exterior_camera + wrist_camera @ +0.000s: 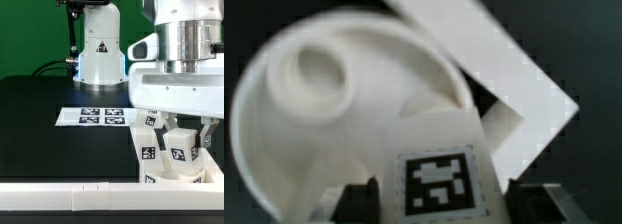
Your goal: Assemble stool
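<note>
One stool leg sits between the fingers of the gripper, tag face toward the wrist camera. The block fills the gap side to side, so the jaws read as pinching the leg, only half-spread because the part is blocky. Exterior view agrees: gripper is low at that view's right, with the leg upright under it. Round seat lies right behind the leg in the wrist view, a round hollow showing in it. The leg stands in the seat near its rim; the blur hides where they meet. In the exterior view the seat is at the near right corner of the table, tucked close to the white edge bar, likely so the bars brace it while a leg goes in. Second leg stands just beside the held one, on the exterior view's left; can't tell if it is already fixed in the seat. Gripping the leg by its sides probably lets the gripper turn it in its socket. Marker board lies flat mid-table, well apart, not involved. Judged step: turning a leg already standing in the seat to screw it in, early-to-mid in the assembly. Risk: a leg tilted in the grip misses its socket.
</note>
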You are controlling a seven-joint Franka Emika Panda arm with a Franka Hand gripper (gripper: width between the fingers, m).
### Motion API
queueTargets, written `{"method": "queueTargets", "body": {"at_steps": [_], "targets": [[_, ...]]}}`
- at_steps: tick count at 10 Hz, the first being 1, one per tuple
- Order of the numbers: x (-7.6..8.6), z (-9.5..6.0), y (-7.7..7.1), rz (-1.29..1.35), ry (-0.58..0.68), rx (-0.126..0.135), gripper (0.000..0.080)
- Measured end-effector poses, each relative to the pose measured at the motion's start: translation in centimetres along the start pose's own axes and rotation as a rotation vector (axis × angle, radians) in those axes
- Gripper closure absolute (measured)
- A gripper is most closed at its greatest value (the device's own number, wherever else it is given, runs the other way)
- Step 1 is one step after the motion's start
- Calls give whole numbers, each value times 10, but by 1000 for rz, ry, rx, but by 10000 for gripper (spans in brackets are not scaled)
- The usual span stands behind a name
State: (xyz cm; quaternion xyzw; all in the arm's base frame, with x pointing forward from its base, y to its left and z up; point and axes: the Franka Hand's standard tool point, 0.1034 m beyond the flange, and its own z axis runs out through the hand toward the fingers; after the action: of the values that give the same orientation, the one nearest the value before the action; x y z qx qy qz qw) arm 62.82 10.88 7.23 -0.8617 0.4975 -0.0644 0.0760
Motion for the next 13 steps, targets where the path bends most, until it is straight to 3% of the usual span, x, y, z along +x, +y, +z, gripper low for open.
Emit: {"method": "queueTargets", "body": {"at_steps": [1, 5, 6, 7, 8, 9, 11, 13], "targets": [[-6, 2, -3, 173, -8, 9, 459], [-10, 2, -4, 407, -20, 15, 459], [-10, 2, -5, 511, -29, 22, 459], [-7, 1, -6, 719, -51, 48, 459], [-7, 2, -7, 846, -70, 53, 459], [-7, 2, -8, 1017, -90, 54, 459], [-8, 2, -8, 1064, -95, 53, 459], [-8, 2, -8, 993, -93, 54, 226]]}}
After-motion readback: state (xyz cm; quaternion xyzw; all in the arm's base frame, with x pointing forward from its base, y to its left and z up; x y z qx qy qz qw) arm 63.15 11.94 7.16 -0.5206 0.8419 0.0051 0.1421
